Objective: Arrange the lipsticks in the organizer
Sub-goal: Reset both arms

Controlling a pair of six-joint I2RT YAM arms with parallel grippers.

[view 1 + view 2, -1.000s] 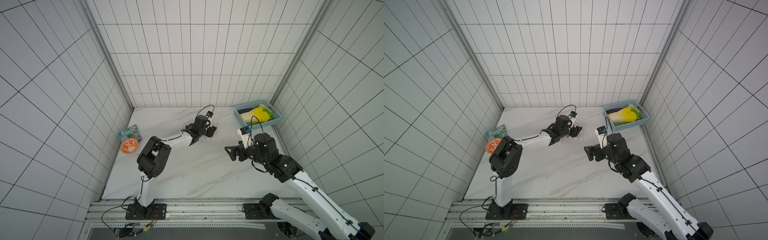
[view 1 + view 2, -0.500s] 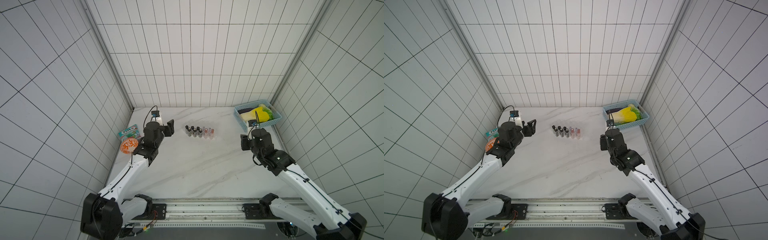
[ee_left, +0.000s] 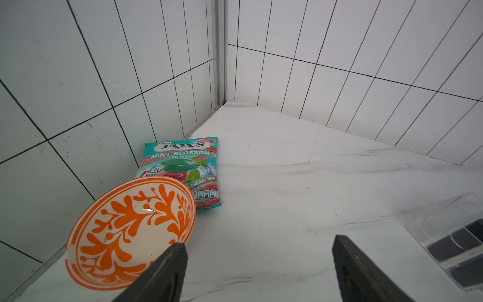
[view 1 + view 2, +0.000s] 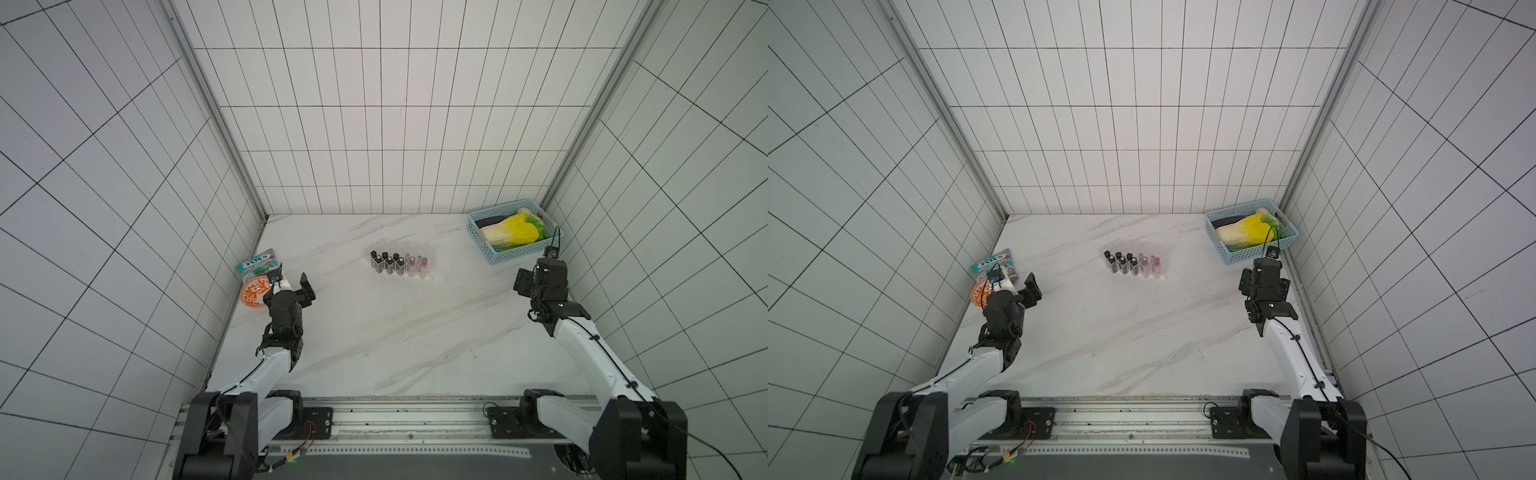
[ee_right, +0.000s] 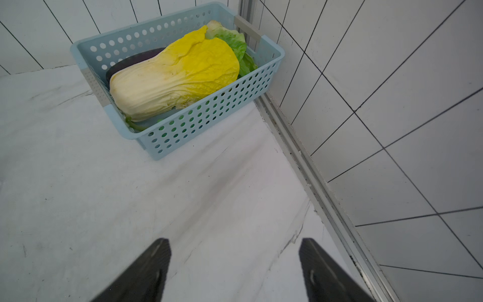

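The clear organizer (image 4: 432,262) stands on the marble at mid-back, seen in both top views. Several lipsticks stand upright in it: black tubes (image 4: 389,264) on its left side, pink-red ones (image 4: 412,263) with pale lilac ones on its right side. My left gripper (image 4: 292,283) hangs open and empty by the left wall, well away from the organizer. In the left wrist view its fingers (image 3: 172,261) frame bare marble, with the organizer's corner (image 3: 449,224) and black lipsticks (image 3: 454,248) off to one side. My right gripper (image 4: 535,279) is open and empty near the right wall.
An orange-patterned bowl (image 3: 125,230) and a mint candy bag (image 3: 183,167) lie by the left wall, close to the left gripper. A light-blue perforated basket (image 5: 188,125) with a cabbage (image 5: 177,75) sits in the back right corner, ahead of the right gripper (image 5: 235,244).
Both arms have drawn back from the middle of the table to their own sides. The left gripper has left the organizer, and the row of lipsticks now shows uncovered.
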